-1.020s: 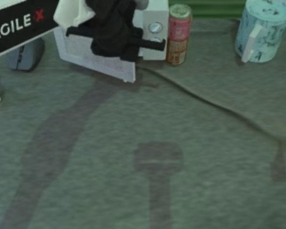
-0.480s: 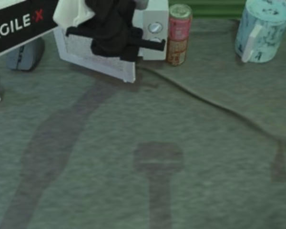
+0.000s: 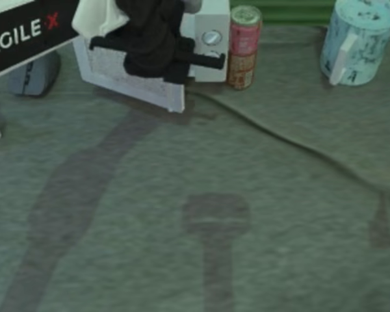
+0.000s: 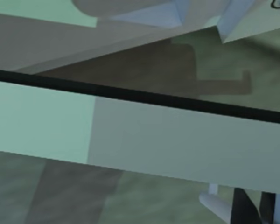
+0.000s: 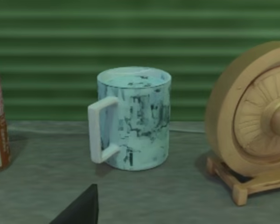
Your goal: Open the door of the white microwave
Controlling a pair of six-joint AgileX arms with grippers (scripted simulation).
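Top view, microwave (image 3: pixel 211 39): at the far edge of the surface (image 3: pixel 247 214), left of centre, largely covered by our left arm.
Top view, door (image 3: pixel 133 81): swung out from the front, its free edge angled toward the near side; we judge it partly open.
Top view, left pincer (image 3: pixel 162 60): directly over the door's upper edge, apparently on it; we cannot tell whether the fingers are apart or together.
Top view, neighbours: can (image 3: pixel 244 45) just beside the microwave on the right; mug (image 3: pixel 356 40) well apart at far right; grey mouse (image 3: pixel 34 73) at far left.
Left wrist view: a pale panel with a dark edge fills the frame, too close to identify; only a piece of the fingers shows, at the bottom right corner.
Right wrist view, right pincer (image 5: pixel 79 207): only a dark tip shows, state unknown; it faces the mug and a wooden wheel ornament (image 5: pixel 252 126). We take this arm as parked.
Risk, slip: the hold on the door edge is unconfirmed; further pulling could lose it.
Risk, drag: the microwave looks light; a pull off the hinge arc could shift it into the can.
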